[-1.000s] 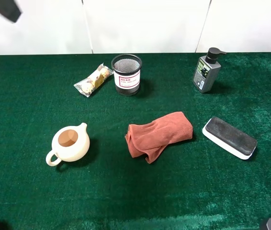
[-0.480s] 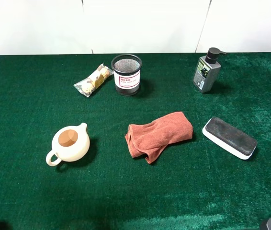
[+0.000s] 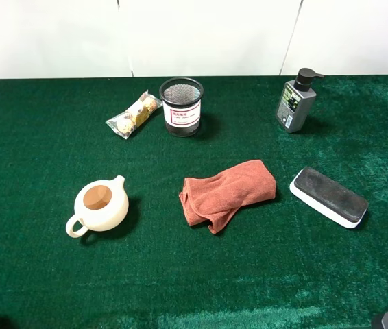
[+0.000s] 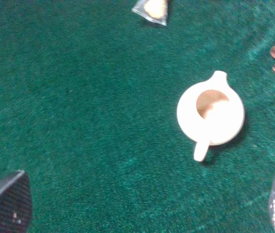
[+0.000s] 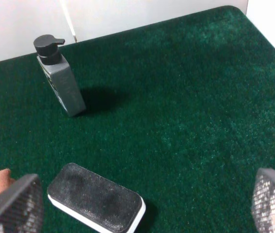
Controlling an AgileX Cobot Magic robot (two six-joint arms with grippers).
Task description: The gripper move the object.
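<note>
The left gripper (image 4: 142,204) is seen only as two dark fingertips at the frame's edges in its wrist view, spread wide with nothing between them, held above the felt near the cream teapot (image 4: 210,115). The right gripper (image 5: 142,204) is likewise spread and empty, its mesh-patterned fingertips framing a black-topped eraser block (image 5: 96,198) and a grey pump bottle (image 5: 62,77). The packet of sweets (image 3: 134,114) lies flat on the green cloth-covered table (image 3: 36,157) toward the far side, just beside the black mesh pen cup (image 3: 181,106) and well apart from both grippers; only one end of it shows in the left wrist view. It is judged to be light, with a thin, slippery, crinkly film over hard round sweets, so its shape would give somewhat under pressure. A hold across the narrow width near the middle is judged best, with the jaws lowered close to the felt; the adjacent pen cup could be knocked.
</note>
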